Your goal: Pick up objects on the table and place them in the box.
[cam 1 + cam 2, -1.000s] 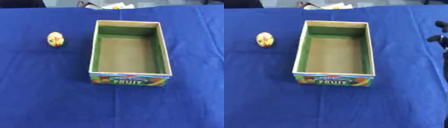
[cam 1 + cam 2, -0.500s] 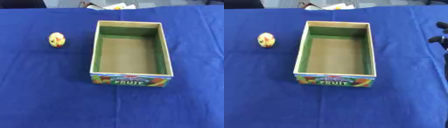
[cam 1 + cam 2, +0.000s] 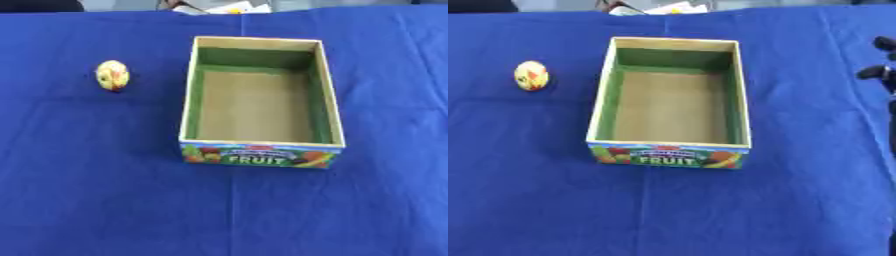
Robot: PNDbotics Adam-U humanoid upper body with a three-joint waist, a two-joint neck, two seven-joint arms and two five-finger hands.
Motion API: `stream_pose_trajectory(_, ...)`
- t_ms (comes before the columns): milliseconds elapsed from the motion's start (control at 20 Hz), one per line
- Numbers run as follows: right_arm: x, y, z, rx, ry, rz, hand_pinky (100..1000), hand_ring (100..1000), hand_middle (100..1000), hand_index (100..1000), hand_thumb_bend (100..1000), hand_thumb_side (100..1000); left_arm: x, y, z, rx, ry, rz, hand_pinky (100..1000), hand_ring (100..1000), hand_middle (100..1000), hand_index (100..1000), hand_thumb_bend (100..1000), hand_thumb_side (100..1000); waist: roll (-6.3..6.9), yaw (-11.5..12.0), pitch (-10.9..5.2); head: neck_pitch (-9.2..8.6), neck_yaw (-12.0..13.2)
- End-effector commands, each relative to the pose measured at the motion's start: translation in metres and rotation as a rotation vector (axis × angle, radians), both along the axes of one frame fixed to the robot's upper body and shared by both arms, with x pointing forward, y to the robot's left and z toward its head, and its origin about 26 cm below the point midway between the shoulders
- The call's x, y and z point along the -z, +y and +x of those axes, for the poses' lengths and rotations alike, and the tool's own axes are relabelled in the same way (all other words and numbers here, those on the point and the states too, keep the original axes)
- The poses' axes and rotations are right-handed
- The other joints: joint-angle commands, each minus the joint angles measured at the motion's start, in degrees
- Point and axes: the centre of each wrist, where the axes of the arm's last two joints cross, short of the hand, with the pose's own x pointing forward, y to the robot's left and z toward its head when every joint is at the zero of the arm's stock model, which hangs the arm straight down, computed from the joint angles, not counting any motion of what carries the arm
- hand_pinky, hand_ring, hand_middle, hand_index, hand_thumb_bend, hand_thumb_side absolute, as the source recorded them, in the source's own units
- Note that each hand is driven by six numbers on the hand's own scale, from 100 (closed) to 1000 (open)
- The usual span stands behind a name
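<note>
1. Blue cloth-covered table fills nearly the whole view, w/ faint fold lines across it. It lies flat and bare around the task items, so nothing blocks a reach.
2. Open cardboard box w/ green inner walls, tan floor and a "FRUIT" label on its near face sits mid-table, about square in shape. It is empty.
3. Robot's right hand, black, shows only as a sliver at the right edge of the right eye view, well apart from box and object. Can't tell if the fingers are straight or curled. Left hand is in neither view.
4. Small yellow egg-shaped object w/ red marks lies on the cloth left of the box, near it but not touching, level w/ the box's far half.
5. Step in hand, as judged: the pick has not begun. The left hand is prob. the better choice, since the object is on that side. Rounded shape may roll, so fingers should close from both sides, then lift clear over the box's left wall before letting go.
6. Room: pale clutter past the far table edge, not part of the job.
</note>
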Motion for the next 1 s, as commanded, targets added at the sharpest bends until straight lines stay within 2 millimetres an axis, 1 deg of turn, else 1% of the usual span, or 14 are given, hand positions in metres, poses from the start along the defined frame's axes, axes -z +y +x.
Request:
stream_pose_trajectory(50,-0.011,-0.003,-0.002,-0.002,-0.032,-0.014,502,745,490,832,100,1000,-0.021,0.006,-0.004,-0.007,-0.063,0.075,626,538,556,859,100,942,0.07,-0.27,-1.18,0.66,0.57)
stream_pose_trajectory(150,-0.012,-0.004,-0.003,0.002,-0.035,-0.014,501,745,490,831,100,1000,-0.029,0.013,-0.007,-0.024,-0.094,0.125,622,540,561,858,100,900,0.18,-0.47,-1.18,0.39,0.85)
stream_pose_trajectory(200,-0.012,-0.004,-0.003,0.004,-0.037,-0.015,501,745,490,831,100,1000,-0.031,0.017,-0.007,-0.037,-0.109,0.15,622,540,561,858,100,900,0.22,-0.54,-1.15,0.2,0.93)
stream_pose_trajectory(250,-0.012,-0.005,-0.003,0.006,-0.038,-0.017,501,745,490,831,100,1000,-0.035,0.021,-0.006,-0.049,-0.129,0.187,616,541,563,859,100,854,0.31,-0.61,-1.08,-0.09,0.99)
stream_pose_trajectory(300,-0.012,-0.005,-0.003,0.007,-0.04,-0.019,501,745,490,831,100,1000,-0.038,0.026,-0.005,-0.061,-0.148,0.217,615,541,563,859,100,851,0.36,-0.66,-1.01,-0.29,1.06)
stream_pose_trajectory(350,-0.012,-0.006,-0.003,0.009,-0.042,-0.022,501,745,489,830,100,1000,-0.041,0.031,-0.004,-0.073,-0.169,0.255,607,541,565,860,100,829,0.42,-0.73,-0.87,-0.53,1.17)
stream_pose_trajectory(450,-0.012,-0.006,-0.004,0.01,-0.048,-0.029,501,745,489,830,100,1000,-0.044,0.046,-0.001,-0.099,-0.209,0.351,601,544,569,863,100,815,0.47,-0.97,-0.5,-0.92,1.36)
stream_pose_trajectory(550,-0.011,-0.007,-0.004,0.014,-0.054,-0.036,501,745,489,829,100,1000,-0.043,0.066,0.002,-0.137,-0.248,0.438,594,548,573,867,100,806,0.52,-1.09,-0.21,-1.11,1.52)
stream_pose_trajectory(750,-0.01,-0.007,-0.005,0.022,-0.063,-0.051,501,744,489,829,100,1000,-0.039,0.11,0.01,-0.228,-0.279,0.562,591,557,586,877,100,846,0.61,-1.2,0.36,-1.56,1.63)
stream_pose_trajectory(850,-0.01,-0.007,-0.005,0.022,-0.066,-0.057,501,744,489,829,100,1000,-0.048,0.126,0.013,-0.259,-0.266,0.62,588,563,593,884,100,846,0.58,-1.19,0.51,-1.81,1.59)
stream_pose_trajectory(1000,-0.009,-0.007,-0.005,0.021,-0.065,-0.066,501,744,489,829,100,1000,-0.069,0.14,0.02,-0.296,-0.244,0.719,589,578,607,898,100,865,0.61,-1.16,0.52,-1.98,1.41)
